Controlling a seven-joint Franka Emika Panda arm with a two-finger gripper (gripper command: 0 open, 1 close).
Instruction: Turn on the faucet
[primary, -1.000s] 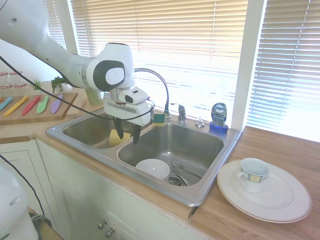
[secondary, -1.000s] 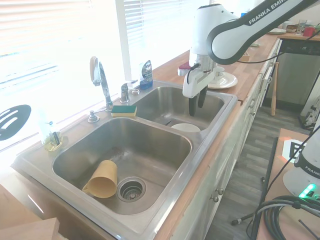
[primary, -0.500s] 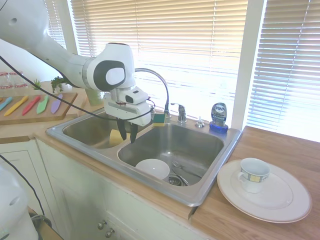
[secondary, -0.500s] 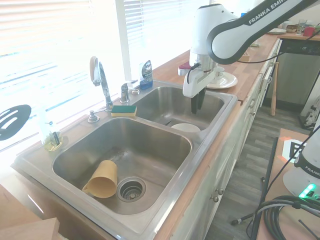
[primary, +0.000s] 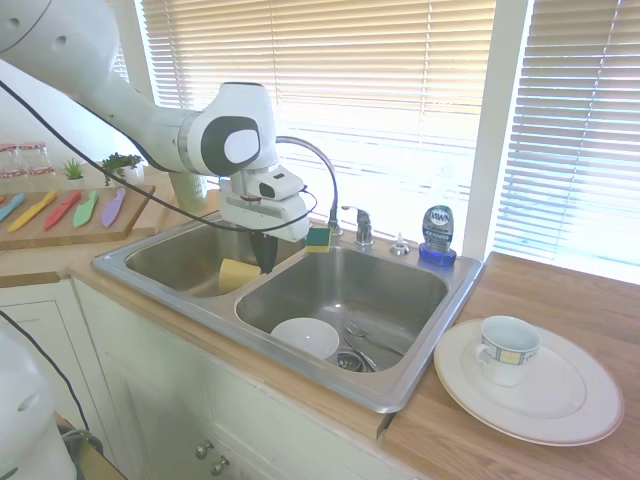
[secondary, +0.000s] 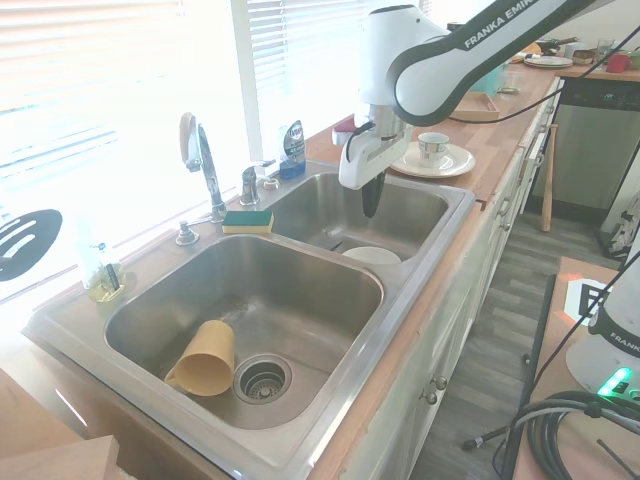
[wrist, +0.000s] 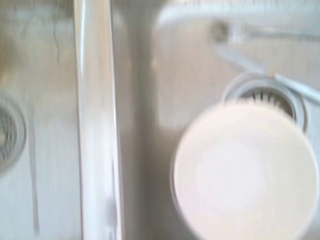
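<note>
- Black fingers of the gripper (primary: 265, 258), spread a second ago, have been brought together with nothing between them, so a push on the lever is judged more likely than a grasp.
- The wrist has been carried level toward the faucet (primary: 322, 180), seen at about two o'clock from the gripper, not yet touched.
- The gripper hangs pointing downward above the basin with the white bowl.

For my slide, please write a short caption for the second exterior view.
Franka gripper, fingers shut, above the sink's far basin, away from the faucet.
</note>
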